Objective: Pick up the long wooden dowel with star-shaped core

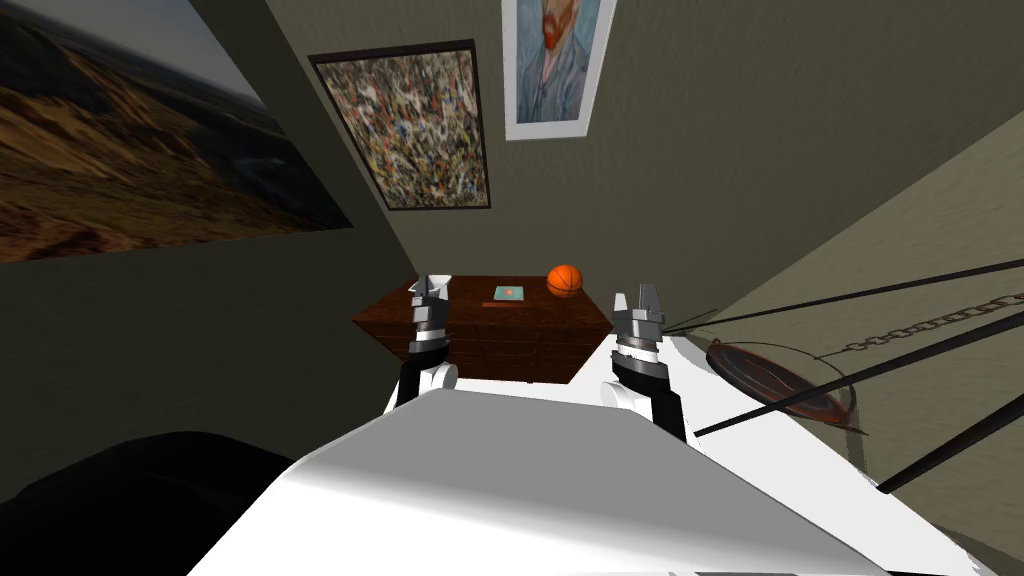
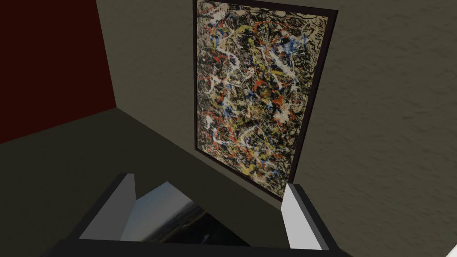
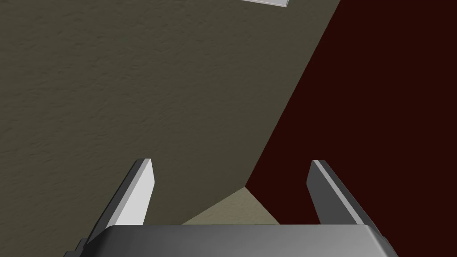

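A dark brown wooden cabinet (image 1: pixel 520 345) stands ahead against the wall. On its top lie an orange ball (image 1: pixel 565 280) and a small teal flat thing (image 1: pixel 508 293). A thin light-brown strip (image 1: pixel 500 304) lies along the near edge of the teal thing, too small to tell what it is. My left gripper (image 1: pixel 430 287) is raised over the cabinet's left end, open (image 2: pixel 209 214) and holding nothing. A small white object (image 1: pixel 441 281) sits right behind it. My right gripper (image 1: pixel 640 300) hovers at the cabinet's right end, also open (image 3: pixel 232 192) and holding nothing.
To the right, a reddish-brown bowl-shaped thing (image 1: pixel 775 380) hangs among dark rods (image 1: pixel 860 370) and a chain (image 1: pixel 930 325), close to my right arm. A black rounded mass (image 1: pixel 130 490) lies low on the left. Framed pictures (image 1: pixel 415 130) hang on the walls.
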Available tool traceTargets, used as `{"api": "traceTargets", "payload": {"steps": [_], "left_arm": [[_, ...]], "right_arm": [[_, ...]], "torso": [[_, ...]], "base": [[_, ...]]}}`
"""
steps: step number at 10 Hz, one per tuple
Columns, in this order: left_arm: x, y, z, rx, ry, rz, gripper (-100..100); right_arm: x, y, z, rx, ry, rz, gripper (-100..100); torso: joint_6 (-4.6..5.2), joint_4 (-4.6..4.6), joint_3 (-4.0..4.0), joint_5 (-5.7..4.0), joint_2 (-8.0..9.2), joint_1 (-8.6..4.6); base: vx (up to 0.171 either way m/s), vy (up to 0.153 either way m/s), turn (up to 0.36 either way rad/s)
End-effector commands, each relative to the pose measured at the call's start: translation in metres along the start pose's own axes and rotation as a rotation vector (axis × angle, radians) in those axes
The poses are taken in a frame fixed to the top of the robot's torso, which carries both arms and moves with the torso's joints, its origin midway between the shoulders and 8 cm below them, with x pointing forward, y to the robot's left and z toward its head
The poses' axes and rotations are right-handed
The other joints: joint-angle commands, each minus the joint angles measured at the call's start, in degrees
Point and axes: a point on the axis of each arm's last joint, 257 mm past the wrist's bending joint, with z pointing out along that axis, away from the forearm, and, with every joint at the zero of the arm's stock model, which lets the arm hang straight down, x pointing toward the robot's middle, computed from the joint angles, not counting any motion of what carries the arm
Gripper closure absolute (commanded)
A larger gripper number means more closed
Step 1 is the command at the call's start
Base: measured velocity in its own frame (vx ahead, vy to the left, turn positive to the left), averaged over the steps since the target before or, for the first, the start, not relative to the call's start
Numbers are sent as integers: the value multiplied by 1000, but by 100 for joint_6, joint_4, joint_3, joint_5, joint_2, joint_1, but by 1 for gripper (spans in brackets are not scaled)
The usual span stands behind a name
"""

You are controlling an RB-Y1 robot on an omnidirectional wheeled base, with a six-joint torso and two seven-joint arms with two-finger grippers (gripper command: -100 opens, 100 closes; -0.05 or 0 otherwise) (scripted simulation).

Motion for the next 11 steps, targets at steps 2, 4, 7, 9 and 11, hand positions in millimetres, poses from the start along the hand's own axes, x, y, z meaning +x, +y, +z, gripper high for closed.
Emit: {"api": "traceTargets", "payload": {"steps": [2, 4, 7, 9, 11], "left_arm": [[12, 9, 5, -14, 79, 32, -100], [22, 23, 14, -34, 143, 65, -100], [31, 56, 30, -89, 206, 122, -100], [34, 66, 40, -103, 221, 140, -100], [36, 79, 49, -126, 232, 160, -100]], "right_arm": [[0, 0, 0, 0, 0, 0, 0], [0, 0, 0, 0, 0, 0, 0], [0, 0, 0, 0, 0, 0, 0], [0, 0, 0, 0, 0, 0, 0], [0, 0, 0, 0, 0, 0, 0]], "torso": [[0, 1, 2, 0, 4, -1], [1, 3, 9, -1, 17, -4], [1, 6, 15, -2, 26, -9], [0, 6, 15, -2, 26, -9], [0, 4, 10, -2, 16, -9]], "base": [[-27, -10, 9], [-61, -17, 14], [-80, -26, 17], [-66, -26, 11], [-41, -23, 10]]}}
